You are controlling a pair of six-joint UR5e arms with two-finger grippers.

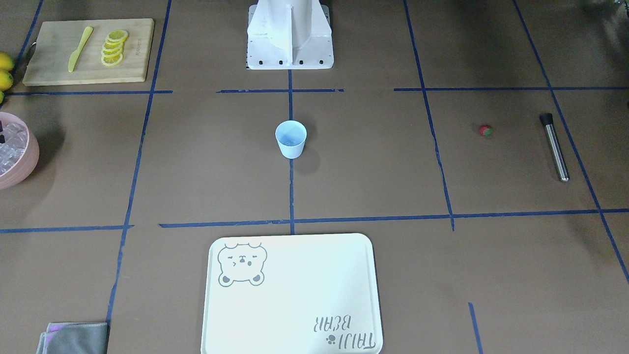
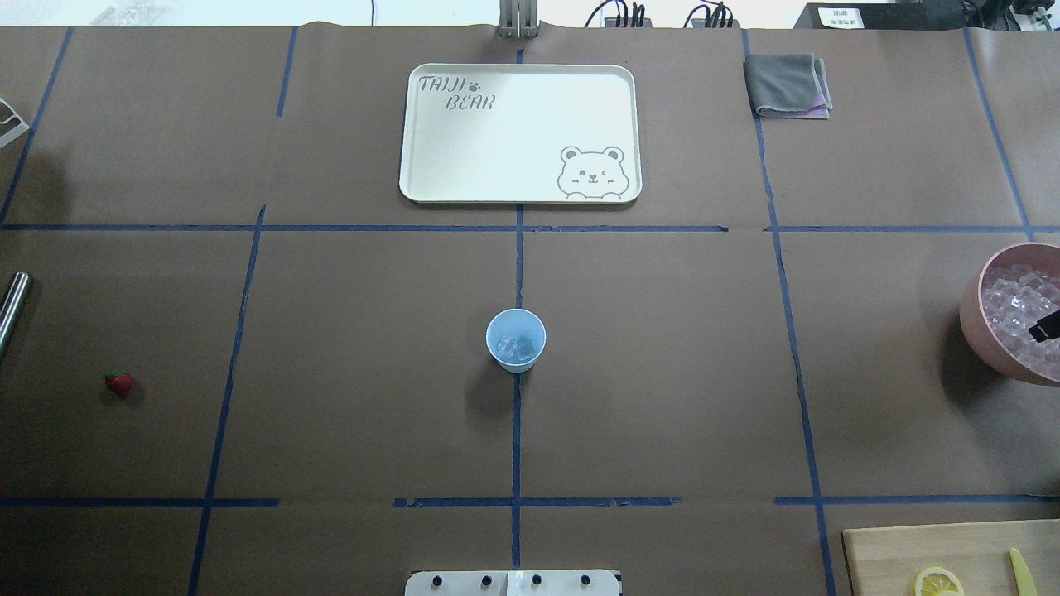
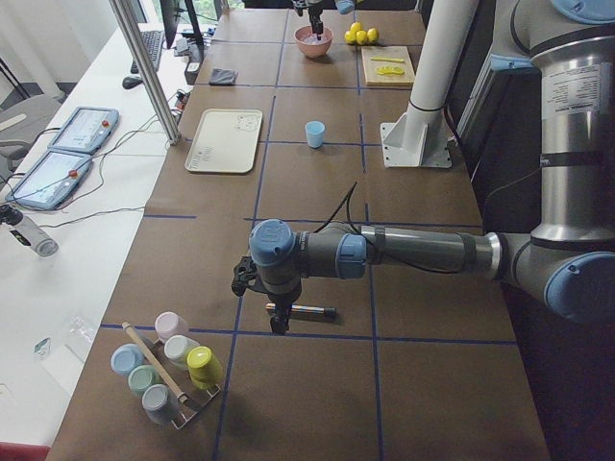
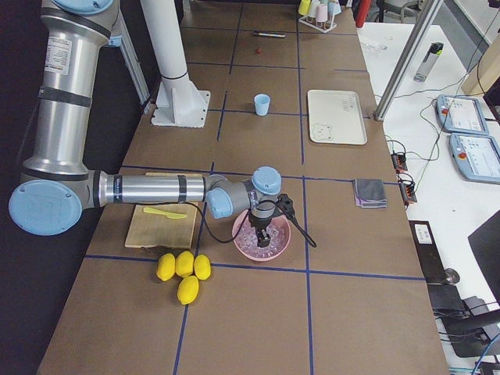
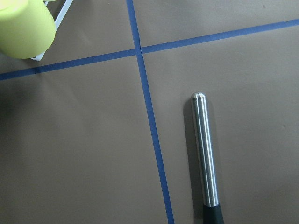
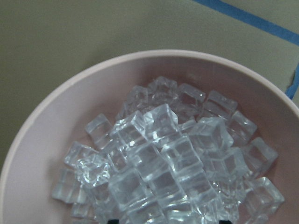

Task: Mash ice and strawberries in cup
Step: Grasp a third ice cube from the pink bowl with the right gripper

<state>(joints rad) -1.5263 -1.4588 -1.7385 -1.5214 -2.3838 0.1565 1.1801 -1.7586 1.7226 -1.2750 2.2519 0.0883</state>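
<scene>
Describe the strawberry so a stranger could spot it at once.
Start at the pale blue cup in the centre and go toward the robot's left. Short of the steel rod lies the strawberry: the only small red thing, green-topped.

The pink bowl (image 2: 974,324), its ice (image 2: 1012,305) and the steel muddler (image 2: 12,303) are cut off by the overhead view's edges.

Glossy ice (image 6: 159,154), brushed-metal muddler (image 5: 204,149)

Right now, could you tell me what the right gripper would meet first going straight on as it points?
Probably the ice cubes in the pink bowl; the right gripper points down over them, gap unclear.
</scene>
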